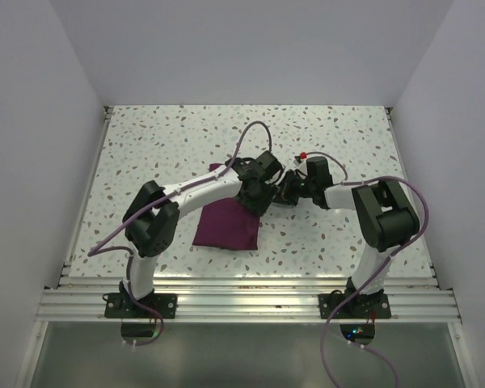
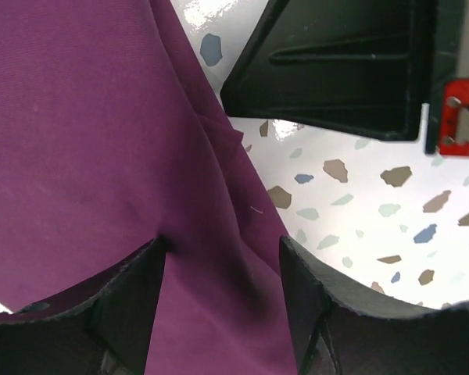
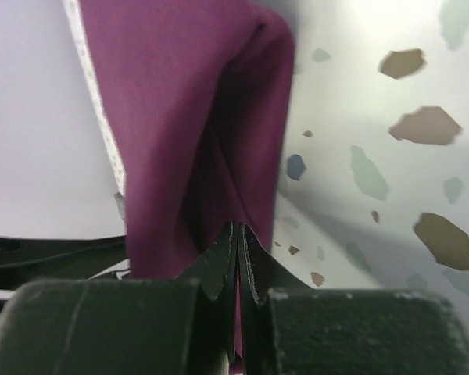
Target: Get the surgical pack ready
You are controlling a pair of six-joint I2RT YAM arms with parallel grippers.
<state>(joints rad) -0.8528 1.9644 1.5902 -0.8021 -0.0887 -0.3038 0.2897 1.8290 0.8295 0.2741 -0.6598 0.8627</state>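
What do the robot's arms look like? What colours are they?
The left arm and right arm are white tubes with chunky black joints. A purple cable loops along each. The fingers are black wedges; the right gripper has a small red part.

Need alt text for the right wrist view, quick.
The right gripper is shut on a raised fold of the maroon cloth, which runs up the middle of the frame. Speckled white table fills the frame's right side.

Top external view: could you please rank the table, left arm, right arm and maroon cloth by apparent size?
1. table
2. left arm and right arm, about alike, so tied
3. maroon cloth, partly hidden under the arms
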